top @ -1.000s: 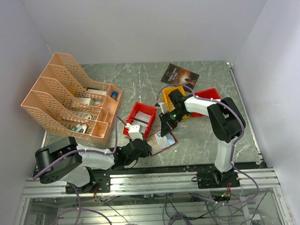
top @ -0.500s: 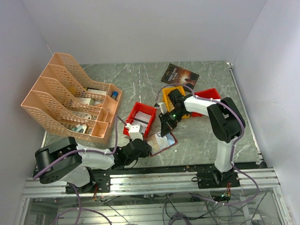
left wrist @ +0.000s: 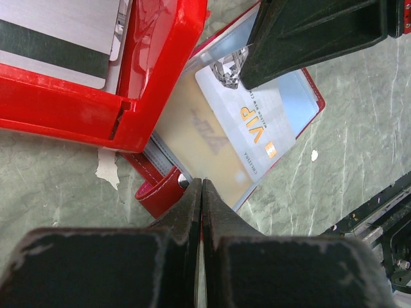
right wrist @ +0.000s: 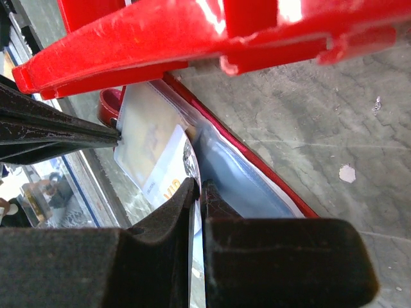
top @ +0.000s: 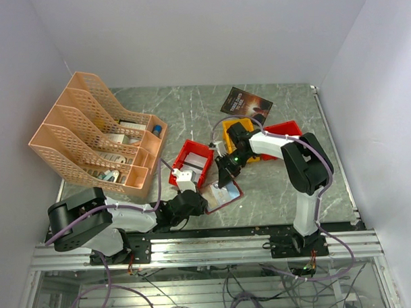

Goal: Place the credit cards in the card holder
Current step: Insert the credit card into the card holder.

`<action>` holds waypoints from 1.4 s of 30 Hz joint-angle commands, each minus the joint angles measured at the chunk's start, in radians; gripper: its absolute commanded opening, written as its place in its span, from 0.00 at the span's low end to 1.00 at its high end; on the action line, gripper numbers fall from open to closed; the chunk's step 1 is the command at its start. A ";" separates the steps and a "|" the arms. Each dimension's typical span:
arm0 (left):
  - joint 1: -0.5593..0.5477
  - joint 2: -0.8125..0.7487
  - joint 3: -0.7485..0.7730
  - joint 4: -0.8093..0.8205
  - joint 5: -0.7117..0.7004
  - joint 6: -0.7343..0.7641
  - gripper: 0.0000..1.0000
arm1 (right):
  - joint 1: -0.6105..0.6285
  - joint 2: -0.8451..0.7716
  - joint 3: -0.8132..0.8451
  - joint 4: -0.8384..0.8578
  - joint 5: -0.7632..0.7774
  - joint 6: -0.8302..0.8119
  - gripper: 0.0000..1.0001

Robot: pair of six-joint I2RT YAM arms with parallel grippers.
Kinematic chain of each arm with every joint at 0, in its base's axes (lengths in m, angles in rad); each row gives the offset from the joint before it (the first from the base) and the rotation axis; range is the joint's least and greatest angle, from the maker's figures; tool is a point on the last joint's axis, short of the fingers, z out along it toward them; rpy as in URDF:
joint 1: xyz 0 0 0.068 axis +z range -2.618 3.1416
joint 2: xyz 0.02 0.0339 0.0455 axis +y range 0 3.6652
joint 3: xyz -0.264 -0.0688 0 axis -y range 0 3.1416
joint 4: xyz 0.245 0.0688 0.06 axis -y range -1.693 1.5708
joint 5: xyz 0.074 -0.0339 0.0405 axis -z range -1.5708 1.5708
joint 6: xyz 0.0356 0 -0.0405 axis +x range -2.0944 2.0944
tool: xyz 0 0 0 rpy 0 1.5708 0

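Note:
The dark-red card holder (top: pixel 219 194) lies open on the table just in front of a red bin (top: pixel 179 161). My left gripper (top: pixel 201 203) is shut on its near left edge; in the left wrist view (left wrist: pixel 202 184) the red edge sits between the jaws, beside the snap tab (left wrist: pixel 157 192). My right gripper (top: pixel 226 176) is shut on a pale credit card marked VIP (left wrist: pixel 252 127), whose far edge lies over the holder's beige-looking pocket (right wrist: pixel 250 176). The right wrist view shows the card (right wrist: pixel 157 160) pinched at its edge. Another card with a dark stripe (left wrist: pixel 58 38) lies in the red bin.
An orange file rack (top: pixel 97 134) stands at the left. A yellow bin (top: pixel 232 129) and a second red bin (top: pixel 286 129) sit behind my right arm. A dark booklet (top: pixel 246 104) lies at the back. The red bin's wall (right wrist: pixel 192 32) hangs close over the holder.
My right gripper has edged slightly left and toward the holder with the card in it. The left gripper has not moved.

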 commanded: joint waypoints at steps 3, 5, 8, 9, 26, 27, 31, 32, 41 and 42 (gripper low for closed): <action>-0.005 0.008 0.000 -0.058 -0.022 0.035 0.07 | 0.019 0.041 -0.012 0.021 0.060 -0.006 0.05; -0.005 0.009 0.000 -0.055 -0.020 0.035 0.07 | 0.019 0.044 -0.016 0.030 0.051 0.002 0.05; -0.005 0.007 -0.002 -0.044 -0.015 0.038 0.07 | 0.019 0.044 -0.020 0.041 0.041 0.011 0.06; -0.005 0.004 -0.001 -0.041 -0.012 0.039 0.07 | 0.019 0.042 -0.021 0.045 0.038 0.014 0.06; -0.053 -0.085 0.147 -0.166 -0.060 0.022 0.10 | 0.016 0.041 -0.027 0.063 0.007 0.023 0.14; -0.064 -0.078 0.167 -0.181 -0.077 0.007 0.10 | 0.016 0.041 -0.027 0.061 0.006 0.022 0.14; -0.123 -0.029 0.253 -0.261 -0.195 -0.073 0.11 | 0.016 0.039 -0.026 0.061 0.003 0.020 0.15; -0.136 -0.001 0.280 -0.296 -0.238 -0.098 0.11 | 0.016 0.040 -0.026 0.060 0.003 0.020 0.16; -0.166 0.248 0.597 -0.610 -0.362 -0.260 0.11 | 0.016 0.041 -0.026 0.057 0.001 0.017 0.16; -0.166 0.278 0.635 -0.640 -0.361 -0.270 0.11 | 0.016 0.041 -0.026 0.057 0.001 0.017 0.16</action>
